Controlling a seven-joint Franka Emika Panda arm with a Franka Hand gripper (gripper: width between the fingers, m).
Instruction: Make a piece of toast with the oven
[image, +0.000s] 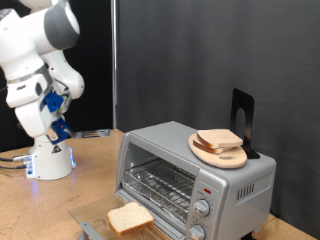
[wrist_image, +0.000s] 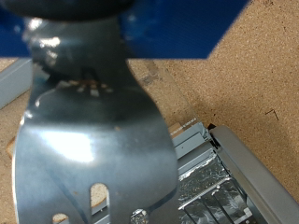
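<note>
Bread — one toast at oven door, two slices on top

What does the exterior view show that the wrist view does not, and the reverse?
Only the exterior view shows the arm, the whole oven with its door open, the toast lying on that door, and a wooden plate with more bread on the oven's top. The spatula is visible there too. Only the wrist view shows the spatula up close, a shiny metal piece filling most of the picture. Both show the cork-like table and, it seems, part of the oven.
</note>
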